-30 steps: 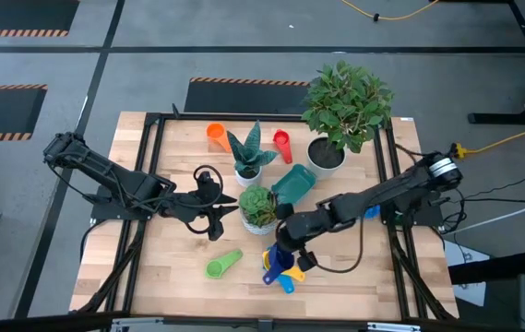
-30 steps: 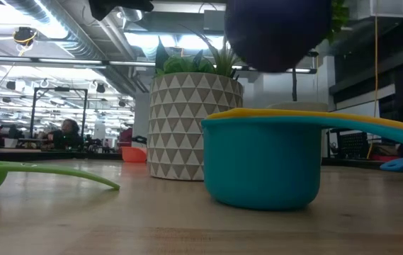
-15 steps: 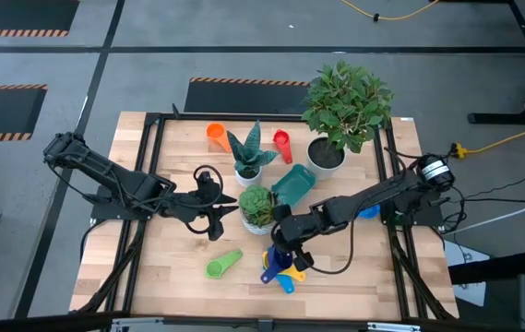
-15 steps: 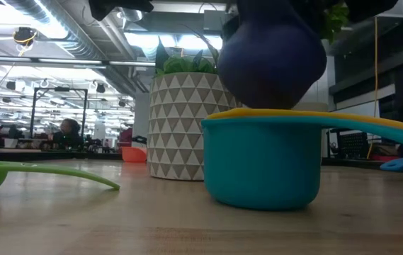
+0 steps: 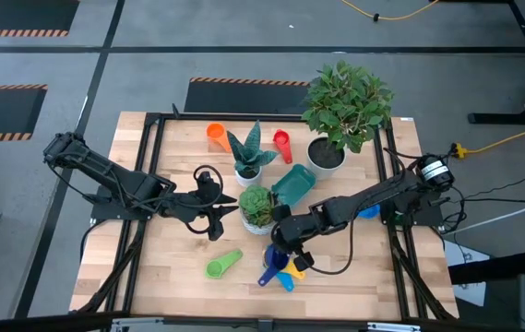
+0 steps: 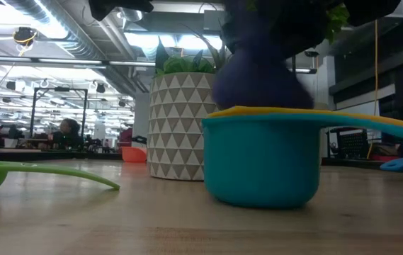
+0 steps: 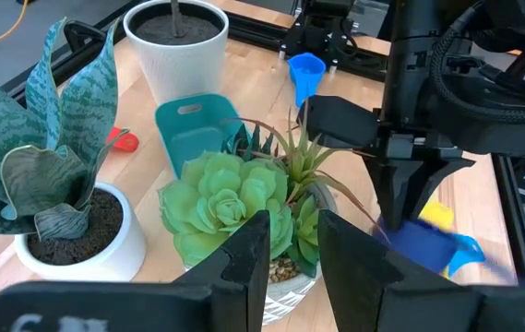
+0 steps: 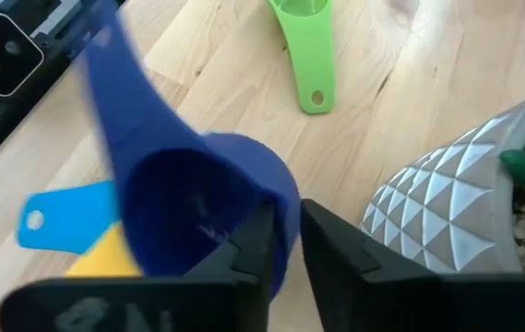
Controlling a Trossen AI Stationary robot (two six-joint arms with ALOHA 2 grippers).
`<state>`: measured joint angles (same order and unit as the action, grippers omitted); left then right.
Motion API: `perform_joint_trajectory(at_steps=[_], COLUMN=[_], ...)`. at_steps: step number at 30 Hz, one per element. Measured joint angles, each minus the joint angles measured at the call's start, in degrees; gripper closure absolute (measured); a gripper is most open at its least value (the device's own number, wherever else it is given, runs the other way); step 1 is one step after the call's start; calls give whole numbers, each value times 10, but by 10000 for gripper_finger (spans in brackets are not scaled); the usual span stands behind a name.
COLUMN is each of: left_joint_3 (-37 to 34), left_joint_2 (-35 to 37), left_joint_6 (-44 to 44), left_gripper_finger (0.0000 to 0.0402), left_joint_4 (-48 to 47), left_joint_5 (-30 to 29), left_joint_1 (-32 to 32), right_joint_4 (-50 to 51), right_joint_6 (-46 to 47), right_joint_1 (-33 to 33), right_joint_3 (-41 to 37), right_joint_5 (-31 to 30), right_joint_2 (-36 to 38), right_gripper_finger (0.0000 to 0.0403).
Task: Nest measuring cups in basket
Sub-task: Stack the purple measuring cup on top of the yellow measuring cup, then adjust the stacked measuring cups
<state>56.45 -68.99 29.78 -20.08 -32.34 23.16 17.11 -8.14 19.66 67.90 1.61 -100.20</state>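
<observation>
While its fingers point(image 8: 260, 242) open to let go of the dark blue measuring cup point(image 8: 202, 207), the right gripper point(image 5: 280, 247) hangs low over the front of the table point(image 5: 179, 267), the cup's bowl sitting just above the yellow cup point(image 6: 279, 112) nested inside the light blue cup point(image 6: 261, 163). To their left, the green measuring cup point(image 5: 223, 265) lies alone on the wood. Further back, the left gripper point(image 5: 220, 210) hovers beside the succulent in its patterned pot point(image 5: 258, 207), holding nothing, its fingers point(image 7: 248, 249) set a narrow gap apart. Behind the succulent, the teal basket point(image 5: 292, 184) lies tilted between the snake plant point(image 5: 248, 152) and the leafy plant's white pot point(image 5: 326, 153). Farthest back, the red cup point(image 5: 282, 143) and the orange cup point(image 5: 216, 135) rest near the rear edge. Another blue cup point(image 7: 305, 72) lies near the table's right rail.
</observation>
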Motion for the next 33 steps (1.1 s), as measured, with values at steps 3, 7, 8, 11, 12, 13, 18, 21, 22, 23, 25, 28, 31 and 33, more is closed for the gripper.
perform_joint_trajectory(at_steps=[3, 7, 8, 11, 12, 13, 18, 21, 22, 23, 25, 28, 31, 33], left_joint_3=[0, 0, 0, 0, 0, 0, 0, 0, 0, 0, 1, 1, 1, 1], left_joint_2=[0, 0, 0, 0, 0, 0, 0, -10, -13, -19, -33, -61, -89, -108], left_joint_6=[0, 0, 0, 7, 14, 20, 32, 50, 58, 64, 76, 91, 106, 112], left_gripper_finger=[314, 314, 314, 314, 314, 314, 314, 314, 314, 314, 314, 314, 314, 315], left_joint_4=[0, 0, 0, 0, 0, 0, 0, 2, 0, 2, 7, 8, 12, 20], left_joint_5=[0, 0, 0, 1, 1, 1, 4, 5, 6, 5, 6, 6, 6, 6], left_joint_1=[0, 0, 0, 0, 0, 0, 7, 18, 23, 28, 37, 49, 58, 64], right_joint_4=[-1, -1, -1, 8, 23, 37, 134, 182, 184, 184, 182, 165, 158, 143], right_joint_6=[-1, 1, 1, 2, 2, 1, 0, -2, -6, -11, -12, -12, -12, -12], right_joint_1=[0, 0, 0, 0, 0, 0, 12, 22, 26, 29, 34, 37, 37, 35], right_joint_3=[0, 0, 0, 3, 9, 17, 76, 101, 103, 104, 104, 100, 85, 68], right_joint_5=[0, 0, 0, 0, 0, 0, 0, -2, -5, -8, -10, -11, -12, -16], right_joint_2=[0, 0, 0, 0, 0, 0, 0, 0, 0, 0, 0, -3, -4, -5], right_gripper_finger=[319, 310, 309, 309, 309, 309, 309, 309, 309, 309, 309, 309, 309, 309])
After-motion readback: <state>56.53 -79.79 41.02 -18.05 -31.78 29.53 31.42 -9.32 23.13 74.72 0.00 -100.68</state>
